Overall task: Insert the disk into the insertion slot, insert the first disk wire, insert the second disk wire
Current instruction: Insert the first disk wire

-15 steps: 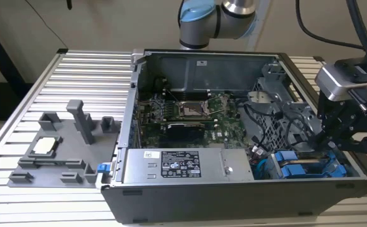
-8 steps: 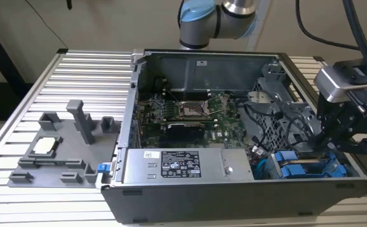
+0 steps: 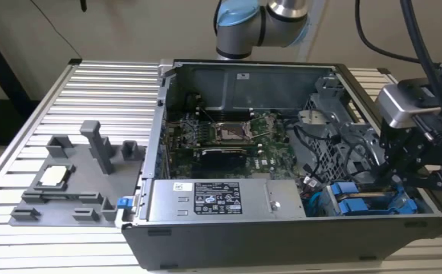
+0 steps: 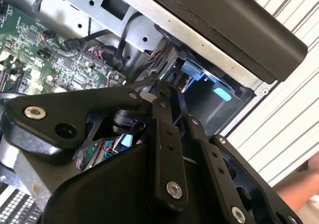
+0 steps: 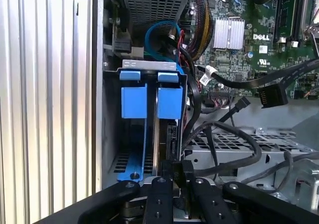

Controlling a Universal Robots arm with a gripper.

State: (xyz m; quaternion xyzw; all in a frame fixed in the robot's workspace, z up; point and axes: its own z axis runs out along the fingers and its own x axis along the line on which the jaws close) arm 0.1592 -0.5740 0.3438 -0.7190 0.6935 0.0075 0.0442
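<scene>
The disk [image 5: 168,109], seen edge-on in its blue carrier, stands in the insertion slot [image 5: 110,134] of the open computer case, next to a second blue carrier [image 5: 133,102]. In the exterior view the two blue carriers [image 3: 355,201] sit in the bay at the case's front corner, on that view's right. My gripper [image 5: 179,170] is closed on something, its black fingertips [image 4: 167,97] slightly apart at the end of the disk away from its blue tabs. What is pinched between them is hidden. A blue wire [image 5: 158,32] and black wires [image 5: 234,134] lie loose beside the bay.
A big grey box with a white label [image 3: 219,200] sits beside the bay. The green motherboard [image 3: 228,137] fills the case's middle. A grey fixture [image 3: 72,182] with upright posts stands on the slatted table [image 3: 106,91] at the exterior view's left. Black cables [image 3: 414,34] hang above the gripper.
</scene>
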